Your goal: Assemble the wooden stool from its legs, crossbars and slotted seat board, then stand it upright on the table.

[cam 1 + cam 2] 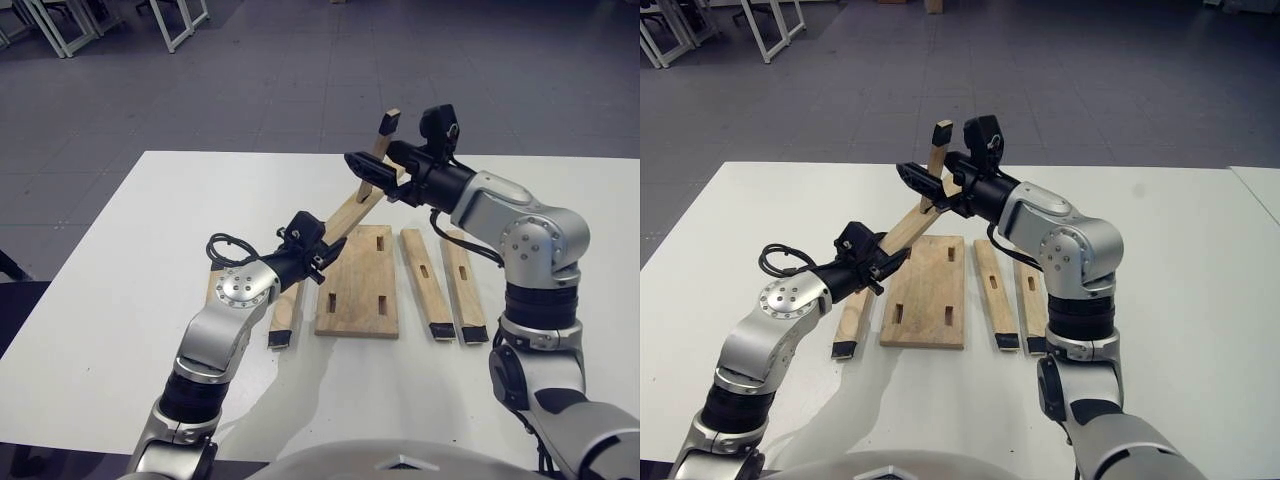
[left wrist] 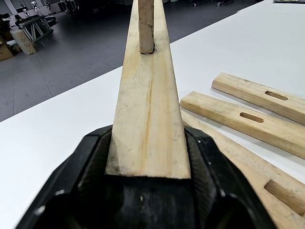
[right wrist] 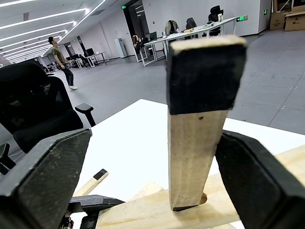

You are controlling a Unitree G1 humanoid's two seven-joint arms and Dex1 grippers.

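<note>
- Clamped nearest the lens in the jaws of the left gripper [image 1: 322, 248]: the lower end of a long pale wooden leg [image 1: 352, 208], tilted up off the white counter [image 1: 120, 260] toward the right gripper [image 1: 376, 172].
- Standing in a slot near that leg's raised end: a short pale wooden crossbar with a black cap [image 3: 190, 143], roughly square to the leg, seating depth impossible to judge.
- Jaws of the right gripper spread wide, straddling the crossbar; one pad just beside it, the other well apart, gripping nothing.
- Lying flat below and between the arms: a rectangular pale wooden seat board with four slots [image 1: 356, 290], untouched.
- Just right of the board, side by side: two slotted pale wooden legs [image 1: 425, 282], black tips toward the robot. Just left, partly under the left arm: another black-tipped pale wooden piece [image 1: 284, 322].
- Judged stage: early, with the first crossbar going into the first leg and the stool far from upright.
- Risk one: crossbar only loosely seated, likely to tip or drop out of the slot if the tilted leg is swung or lowered with the right jaws off it.
- Risk two: closing off-centre, one pad far nearer than the other, likely to shove the crossbar sideways and jam it in the slot.
- Risk three: long leg held by one end only, so any push at the far end apt to twist it within the left jaws.
</note>
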